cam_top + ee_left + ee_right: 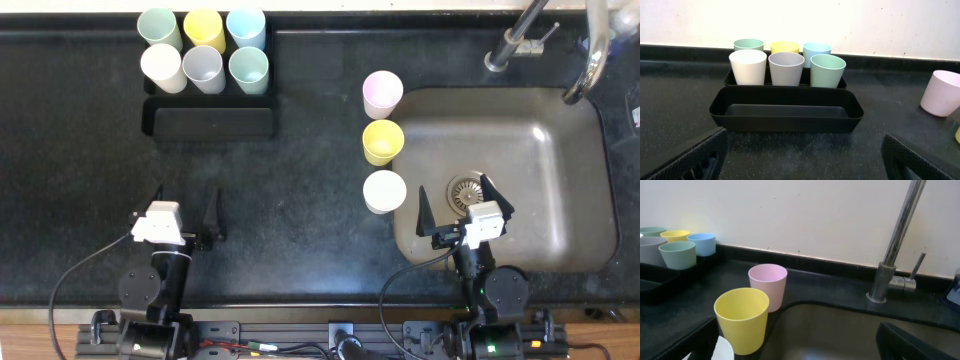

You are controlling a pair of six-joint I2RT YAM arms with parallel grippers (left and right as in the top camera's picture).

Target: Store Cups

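Three loose cups stand in a column on the dark counter beside the sink: a pink cup, a yellow cup and a white cup. A black tray at the far left holds several cups in its back part; its front compartment holds nothing. My left gripper is open near the front edge, facing the tray. My right gripper is open over the sink's near part, just right of the white cup.
The steel sink fills the right side, with a drain near my right gripper. A tap rises at the back right. Bare dark counter lies between the tray and the loose cups.
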